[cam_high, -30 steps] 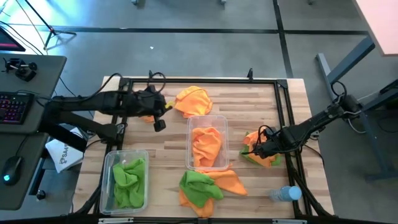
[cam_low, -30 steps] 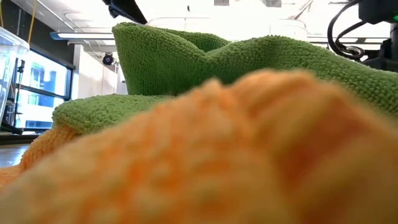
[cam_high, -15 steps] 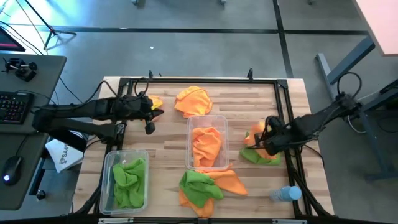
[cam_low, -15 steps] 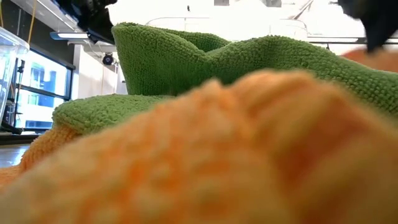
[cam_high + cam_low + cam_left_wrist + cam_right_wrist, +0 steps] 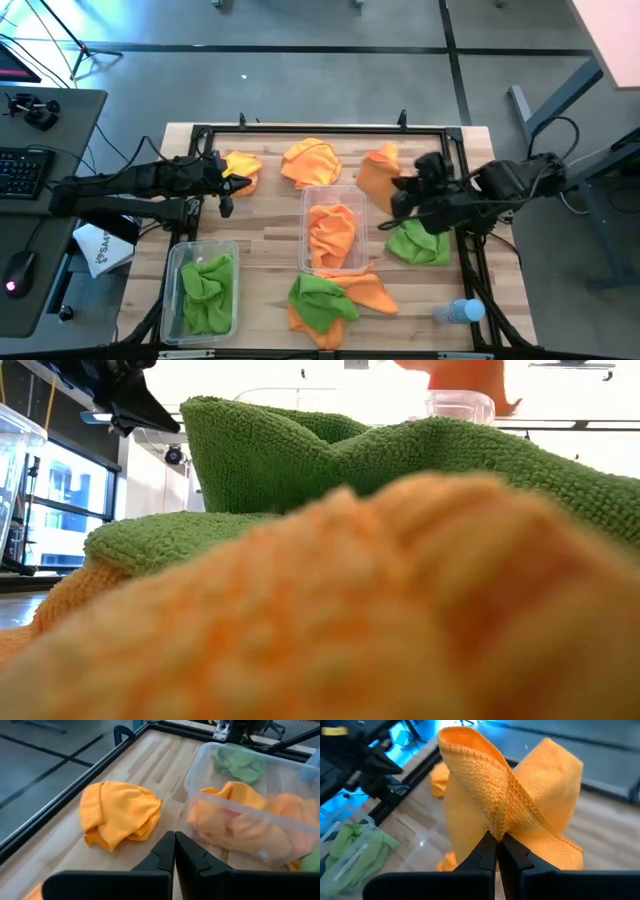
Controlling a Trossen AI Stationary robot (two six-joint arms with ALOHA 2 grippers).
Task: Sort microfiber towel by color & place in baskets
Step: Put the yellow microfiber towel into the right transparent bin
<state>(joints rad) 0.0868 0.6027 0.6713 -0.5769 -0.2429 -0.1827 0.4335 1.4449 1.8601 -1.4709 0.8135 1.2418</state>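
Observation:
My right gripper point(image 5: 396, 188) point(image 5: 497, 845) is shut on an orange towel point(image 5: 377, 170) point(image 5: 465, 378), held in the air beside the middle basket's point(image 5: 348, 190) far right corner. That clear basket point(image 5: 250, 820) holds orange towels, and the left basket point(image 5: 180, 300) holds green ones. My left gripper point(image 5: 225, 192) point(image 5: 174, 847) is shut and empty, close to an orange towel point(image 5: 243, 165) lying flat at the far left. Another orange towel point(image 5: 312, 160) point(image 5: 120, 812) lies at the far middle. A green towel point(image 5: 418, 243) lies at the right. A green and orange pile point(image 5: 330, 298) point(image 5: 330, 560) sits at the near edge. My right gripper pinches the orange towel between its two fingers at a bunched fold with a hemmed edge point(image 5: 496, 827), several layers together. The fingers come from the table's right side. The towel is lifted clear of the table, and its loose ends spread beyond the fingers.
A clear water bottle with a blue cap point(image 5: 458, 312) lies at the near right corner. A black frame rail point(image 5: 320, 130) runs around the table top. Bare wood point(image 5: 265, 235) shows between the two baskets. A keyboard and mouse sit on a desk to the left.
My right gripper has risen off the green towel at the right with the orange towel, carrying it toward the far edge and leftward to the middle basket; the green towel stays flat on the table. My left gripper has drawn back toward the table's left edge.

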